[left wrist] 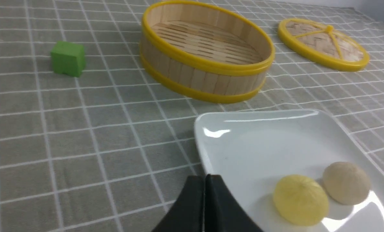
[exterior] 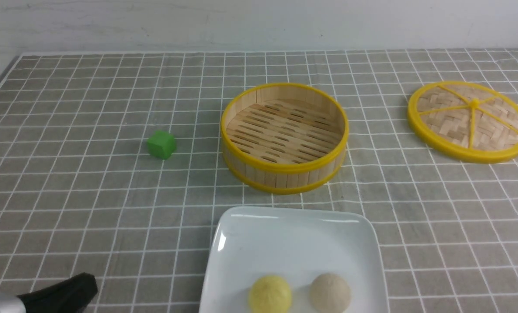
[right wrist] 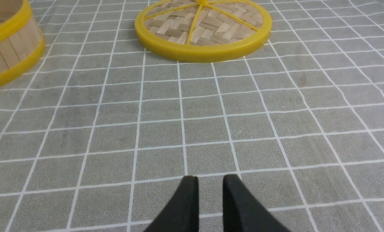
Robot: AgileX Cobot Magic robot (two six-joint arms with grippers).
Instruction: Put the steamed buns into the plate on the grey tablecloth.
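The left gripper (left wrist: 205,180) has its two black fingers (left wrist: 192,206) pressed together, only a thin seam showing between them, and nothing is caught in that seam. In the left wrist view its tips overlap the left rim of the white plate (left wrist: 259,141), though they are in the air to the left of the plate. In the front view the left gripper (exterior: 87,282) shows only as a dark tip low on the robot's left, apart from the plate (exterior: 293,234). The right gripper (right wrist: 210,180) has its fingers (right wrist: 185,206) parted by a narrow gap, bare cloth visible between them; they hold nothing and hang over the grey tablecloth (right wrist: 211,122), with the woven lid (right wrist: 203,29) well ahead and the wall of the steamer basket (right wrist: 8,54) off to one side. The right gripper does not appear in the front view. Both buns lie in the plate at its near edge: the pale yellow bun (exterior: 270,294) on the left and the beige-white bun (exterior: 330,292) just beside it on the right, the two nearly touching. Beyond the plate stands the steamer basket (exterior: 285,169), with the lid (exterior: 469,121) flat on the cloth to its right and a green cube (exterior: 162,144) to its left.
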